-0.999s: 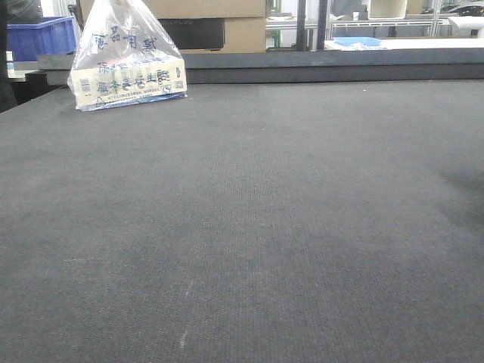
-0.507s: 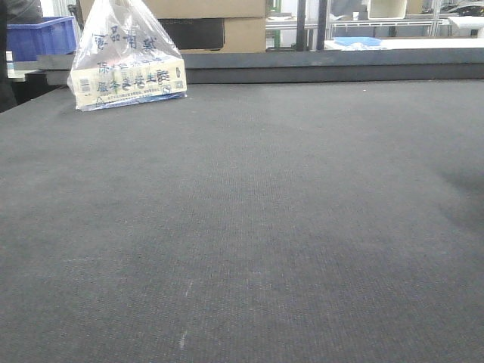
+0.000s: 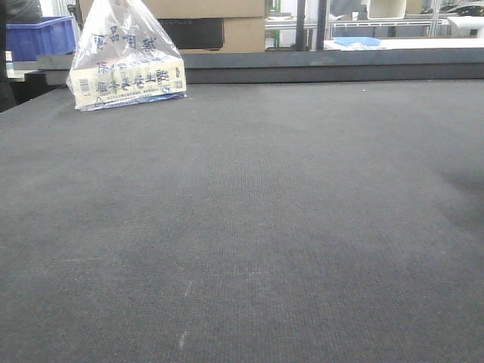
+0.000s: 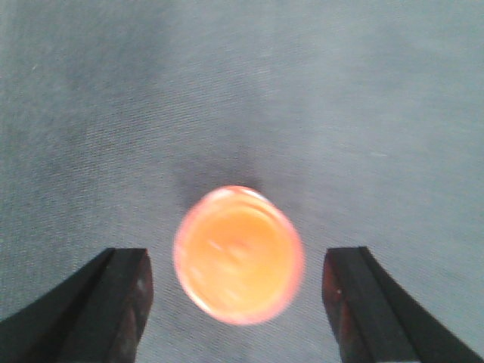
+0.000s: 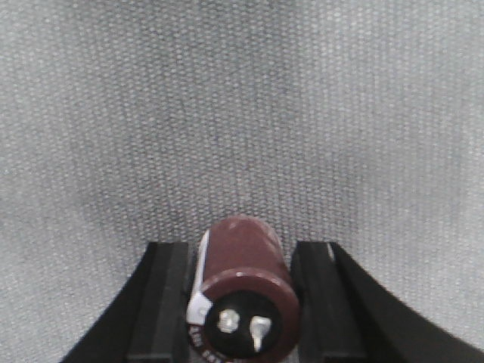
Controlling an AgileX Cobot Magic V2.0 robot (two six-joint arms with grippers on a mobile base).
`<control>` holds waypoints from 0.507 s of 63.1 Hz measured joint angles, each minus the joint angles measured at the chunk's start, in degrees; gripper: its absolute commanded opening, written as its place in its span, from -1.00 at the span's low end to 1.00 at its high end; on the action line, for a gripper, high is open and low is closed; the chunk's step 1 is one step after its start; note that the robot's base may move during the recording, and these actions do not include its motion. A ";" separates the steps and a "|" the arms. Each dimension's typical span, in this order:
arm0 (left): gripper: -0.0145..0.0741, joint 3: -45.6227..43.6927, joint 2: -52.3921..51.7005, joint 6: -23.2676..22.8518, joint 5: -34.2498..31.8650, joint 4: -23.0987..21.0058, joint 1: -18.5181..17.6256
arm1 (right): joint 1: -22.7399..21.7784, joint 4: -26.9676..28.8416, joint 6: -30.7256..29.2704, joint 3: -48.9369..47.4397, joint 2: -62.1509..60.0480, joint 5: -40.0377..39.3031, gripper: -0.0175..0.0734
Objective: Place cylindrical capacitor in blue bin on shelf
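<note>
The counter (image 3: 242, 227) is being covered by a dark grey mat (image 3: 318, 166) that fills most of the front view. A printed plastic bag (image 3: 125, 57) is being carried at its far left corner, and a blue crate (image 3: 41, 36) is being shown beyond the edge behind it. The left end effector (image 4: 238, 261) is being held released, with gaps showing between its fingers (image 4: 121, 302) and a blurred orange round object (image 4: 238, 253). The right end effector (image 5: 240, 261) is being held clenched on the brown cylindrical capacitor (image 5: 242, 257), which is lying lengthwise between the jaws with its terminals (image 5: 257, 329) facing the camera. Whether it is touching the mat cannot be told.
</note>
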 measured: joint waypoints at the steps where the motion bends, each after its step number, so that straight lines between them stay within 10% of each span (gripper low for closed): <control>1: 0.20 0.00 0.38 0.00 0.00 0.00 0.19 | 0.00 0.00 0.00 0.00 0.00 0.00 -0.98; 32: 0.20 -0.76 3.53 1.75 -2.94 -2.14 0.83 | 0.00 0.30 0.00 0.00 0.00 -0.11 -0.98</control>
